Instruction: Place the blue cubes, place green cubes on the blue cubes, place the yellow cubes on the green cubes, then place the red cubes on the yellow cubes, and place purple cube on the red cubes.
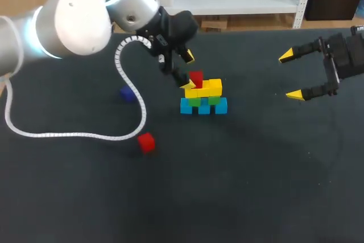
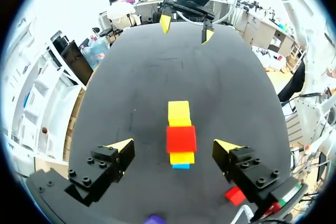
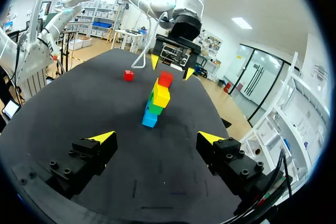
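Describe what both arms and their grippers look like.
The left arm is glossy white and silver, with rounded joints and a glowing pale-blue ring; a white spiral-wrapped cable loops from it. The left gripper and right gripper are black, each with two blocky fingers studded with screw holes and ending in pointed bright yellow tips.

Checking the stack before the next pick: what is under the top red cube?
Under it: yellow cubes, then green cubes, then blue cubes. The red cube covers the yellow surface right beneath it.
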`<state>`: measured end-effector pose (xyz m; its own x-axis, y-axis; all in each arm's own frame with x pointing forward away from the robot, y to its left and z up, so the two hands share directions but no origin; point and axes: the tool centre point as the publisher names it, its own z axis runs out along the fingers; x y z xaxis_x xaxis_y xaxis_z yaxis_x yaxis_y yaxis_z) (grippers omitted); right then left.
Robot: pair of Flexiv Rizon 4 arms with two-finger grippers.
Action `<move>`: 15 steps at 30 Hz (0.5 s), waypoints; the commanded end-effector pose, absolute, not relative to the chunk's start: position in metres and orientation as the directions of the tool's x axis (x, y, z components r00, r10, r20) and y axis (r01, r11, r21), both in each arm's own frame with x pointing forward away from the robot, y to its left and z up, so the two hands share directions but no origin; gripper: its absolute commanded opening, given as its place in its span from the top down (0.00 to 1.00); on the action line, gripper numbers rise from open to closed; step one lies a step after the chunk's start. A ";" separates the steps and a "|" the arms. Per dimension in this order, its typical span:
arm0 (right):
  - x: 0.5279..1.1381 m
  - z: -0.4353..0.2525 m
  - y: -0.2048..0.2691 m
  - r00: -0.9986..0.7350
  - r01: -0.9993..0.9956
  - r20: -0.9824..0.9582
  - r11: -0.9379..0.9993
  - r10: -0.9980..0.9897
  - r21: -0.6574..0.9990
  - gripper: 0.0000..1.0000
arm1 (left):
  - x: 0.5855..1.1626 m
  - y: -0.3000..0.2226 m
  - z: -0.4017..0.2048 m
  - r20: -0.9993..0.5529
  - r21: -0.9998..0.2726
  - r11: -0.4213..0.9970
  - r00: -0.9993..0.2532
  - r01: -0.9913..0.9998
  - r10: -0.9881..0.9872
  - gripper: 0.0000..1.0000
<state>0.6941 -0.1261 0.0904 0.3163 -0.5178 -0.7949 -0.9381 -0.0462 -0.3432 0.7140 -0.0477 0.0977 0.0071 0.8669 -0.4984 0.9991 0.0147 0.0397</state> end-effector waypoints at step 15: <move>0.694 0.091 -0.126 0.316 -0.938 -0.794 -0.046 -0.519 -0.343 0.00 | 0.612 0.063 0.091 -0.421 0.122 -0.273 0.299 0.954 0.856 0.00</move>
